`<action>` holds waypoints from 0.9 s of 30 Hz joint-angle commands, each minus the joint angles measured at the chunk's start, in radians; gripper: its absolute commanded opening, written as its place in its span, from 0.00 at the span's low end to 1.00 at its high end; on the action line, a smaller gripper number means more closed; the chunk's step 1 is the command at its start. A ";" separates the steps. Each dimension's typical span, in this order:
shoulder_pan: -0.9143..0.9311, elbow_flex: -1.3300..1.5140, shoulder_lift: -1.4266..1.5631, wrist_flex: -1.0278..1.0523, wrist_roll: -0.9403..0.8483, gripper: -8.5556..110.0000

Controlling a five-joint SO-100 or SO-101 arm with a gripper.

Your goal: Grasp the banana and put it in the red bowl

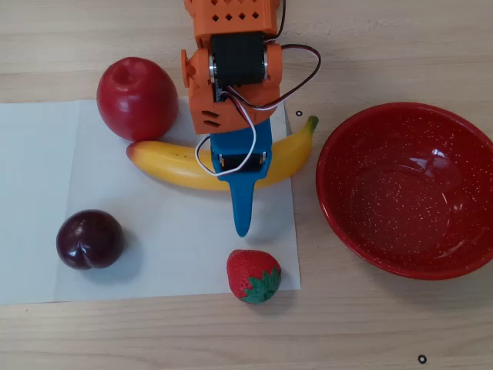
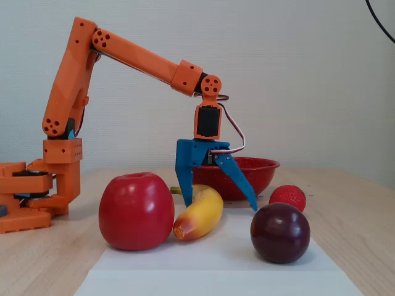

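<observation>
Nearest in the fixed view lie the plum and apple on white paper over the bench. Behind them the banana rests on the paper; seen from overhead its long axis runs left to right, green stem toward the bowl, orange end by the apple. The pincer stands open, straddling the banana's middle. Step in hand: the grasp. Next, probably, closing the jaws, lifting, and carrying rightward to the bowl beyond.
</observation>
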 commanded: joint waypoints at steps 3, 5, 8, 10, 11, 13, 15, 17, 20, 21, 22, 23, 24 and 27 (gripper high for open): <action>-0.038 -0.064 0.066 -0.029 0.015 0.36; -0.041 -0.058 0.078 -0.028 0.014 0.30; -0.048 -0.046 0.103 -0.026 0.006 0.18; -0.051 -0.041 0.121 -0.018 0.003 0.08; -0.052 -0.041 0.130 -0.008 0.002 0.08; -0.055 -0.041 0.150 0.015 -0.005 0.08; -0.058 -0.048 0.172 0.049 -0.008 0.08; -0.060 -0.064 0.198 0.094 -0.014 0.08; -0.060 -0.098 0.241 0.164 -0.018 0.08; -0.060 -0.112 0.256 0.189 -0.021 0.08; -0.060 -0.129 0.272 0.216 -0.025 0.08; -0.060 -0.144 0.285 0.241 -0.028 0.08; -0.061 -0.161 0.299 0.265 -0.028 0.08; -0.067 -0.207 0.337 0.319 -0.026 0.08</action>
